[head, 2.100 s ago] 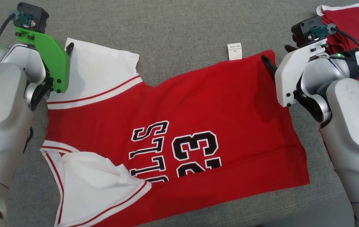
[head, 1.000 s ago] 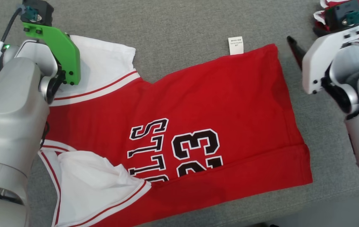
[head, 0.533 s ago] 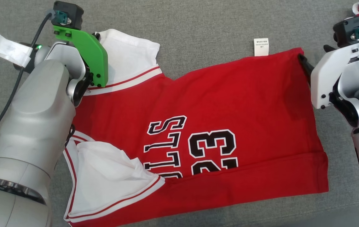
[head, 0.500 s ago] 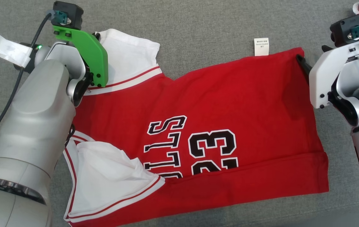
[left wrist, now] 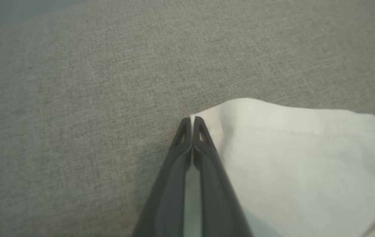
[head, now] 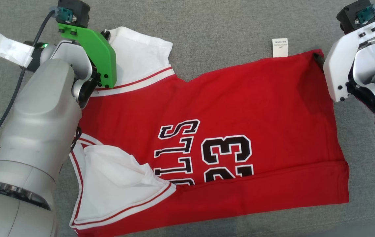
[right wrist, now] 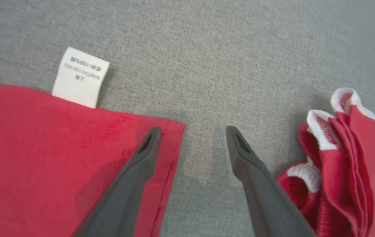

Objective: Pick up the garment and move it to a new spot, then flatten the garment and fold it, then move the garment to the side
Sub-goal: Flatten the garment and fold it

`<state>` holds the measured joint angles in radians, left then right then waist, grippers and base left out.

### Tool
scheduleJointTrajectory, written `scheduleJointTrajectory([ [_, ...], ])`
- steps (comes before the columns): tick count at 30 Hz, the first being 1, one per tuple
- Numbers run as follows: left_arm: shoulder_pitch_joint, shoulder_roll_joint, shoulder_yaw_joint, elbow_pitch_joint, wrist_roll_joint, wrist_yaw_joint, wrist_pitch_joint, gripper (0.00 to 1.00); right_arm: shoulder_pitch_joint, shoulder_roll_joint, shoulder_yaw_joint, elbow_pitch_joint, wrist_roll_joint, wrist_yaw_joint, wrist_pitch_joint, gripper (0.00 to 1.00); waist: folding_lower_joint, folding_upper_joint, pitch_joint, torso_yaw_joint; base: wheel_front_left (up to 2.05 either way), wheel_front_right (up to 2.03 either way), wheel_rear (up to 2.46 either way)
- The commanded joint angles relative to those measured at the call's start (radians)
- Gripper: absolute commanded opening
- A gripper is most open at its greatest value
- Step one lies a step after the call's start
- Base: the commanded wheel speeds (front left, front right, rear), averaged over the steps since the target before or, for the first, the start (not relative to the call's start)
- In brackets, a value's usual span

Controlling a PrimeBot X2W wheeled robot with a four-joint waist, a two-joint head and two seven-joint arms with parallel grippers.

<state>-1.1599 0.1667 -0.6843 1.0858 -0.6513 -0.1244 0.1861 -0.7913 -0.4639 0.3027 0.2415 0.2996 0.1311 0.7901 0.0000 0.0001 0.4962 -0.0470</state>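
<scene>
The jersey [head: 240, 108] lies spread on the grey surface [head: 207, 33]. Its white sleeve [left wrist: 289, 154] corner is pinched by the left gripper [left wrist: 192, 120]; the right gripper [right wrist: 192, 133], jaws wide, has just swung back over the hem corner, seemingly ready to grab for folding

A plain grey woven cloth surface [head: 213, 29], evenly textured like upholstery, lies flat under everything, and in the left wrist view it darkens to a bluish grey along one blurred edge. On this grey surface, at its far right part, sits a crumpled bundle of red fabric with white stitched edging [right wrist: 345, 164], bunched into several close folds. Two rounded white loops stand at the bundle's top, another white curl shows lower down, and a soft shadow falls on the grey surface just beside it.
</scene>
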Motion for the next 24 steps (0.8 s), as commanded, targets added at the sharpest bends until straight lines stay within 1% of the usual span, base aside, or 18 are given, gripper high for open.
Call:
scheduleJointTrajectory([
  [1, 0.004, -0.008, -0.008, 0.015, -0.013, -0.006, 0.003, 0.00, -0.007, -0.002, 0.012, 0.014, 0.011, -0.001, -0.007, 1.00, 0.0000, -0.0001, 0.006, 0.005, 0.00, 0.00, 0.00],
  [6, 0.003, -0.012, -0.015, 0.024, -0.024, -0.006, -0.001, 0.00, -0.007, 0.003, 0.031, 0.054, 0.041, -0.001, -0.015, 1.00, 0.0000, -0.0001, 0.015, 0.013, 0.00, 0.00, 0.00],
  [8, -0.001, -0.009, -0.018, 0.026, -0.030, -0.006, -0.003, 0.00, -0.006, 0.001, 0.038, 0.067, 0.046, -0.001, -0.019, 0.97, 0.0000, -0.0001, 0.020, 0.017, 0.00, 0.00, 0.00],
  [9, -0.004, -0.007, -0.019, 0.026, -0.031, -0.006, -0.006, 0.00, -0.006, -0.003, 0.040, 0.072, 0.047, -0.001, -0.022, 0.88, 0.0000, -0.0001, 0.023, 0.019, 0.00, 0.00, 0.00],
  [10, -0.006, -0.006, -0.021, 0.027, -0.034, -0.006, -0.008, 0.00, -0.005, -0.006, 0.042, 0.078, 0.048, -0.001, -0.025, 0.49, 0.0000, -0.0001, 0.025, 0.021, 0.00, 0.00, 0.00],
  [11, -0.007, -0.005, -0.022, 0.027, -0.036, -0.004, -0.011, 0.00, -0.003, -0.007, 0.044, 0.084, 0.049, -0.001, -0.027, 0.38, 0.0000, -0.0001, 0.027, 0.022, 0.00, 0.00, 0.00],
  [12, -0.009, -0.005, -0.022, 0.027, -0.040, -0.004, -0.012, 0.00, -0.002, -0.009, 0.046, 0.089, 0.050, -0.001, -0.029, 0.18, 0.0000, -0.0001, 0.028, 0.024, 0.00, 0.00, 0.00],
  [13, -0.010, -0.006, -0.024, 0.028, -0.042, -0.004, -0.015, 0.00, -0.001, -0.009, 0.047, 0.093, 0.053, -0.002, -0.030, 0.00, 0.0000, -0.0001, 0.029, 0.025, 0.00, 0.00, 0.00],
  [19, 0.007, -0.006, -0.032, 0.003, -0.066, -0.004, -0.059, 0.00, 0.004, -0.014, 0.047, 0.090, 0.059, -0.002, -0.079, 0.00, 0.0000, -0.0001, 0.017, 0.034, 0.00, 0.00, 0.00],
  [23, 0.004, 0.003, -0.009, -0.027, -0.084, -0.005, -0.143, 0.00, 0.021, -0.020, 0.026, 0.072, 0.063, -0.002, -0.121, 0.00, 0.0000, -0.0001, -0.006, 0.046, 0.00, 0.00, 0.00],
  [24, 0.018, 0.000, 0.006, -0.037, -0.095, -0.004, -0.190, 0.00, 0.042, -0.023, 0.012, 0.065, 0.069, -0.002, -0.143, 0.00, 0.0000, -0.0001, -0.026, 0.054, 0.00, 0.00, 0.00],
])
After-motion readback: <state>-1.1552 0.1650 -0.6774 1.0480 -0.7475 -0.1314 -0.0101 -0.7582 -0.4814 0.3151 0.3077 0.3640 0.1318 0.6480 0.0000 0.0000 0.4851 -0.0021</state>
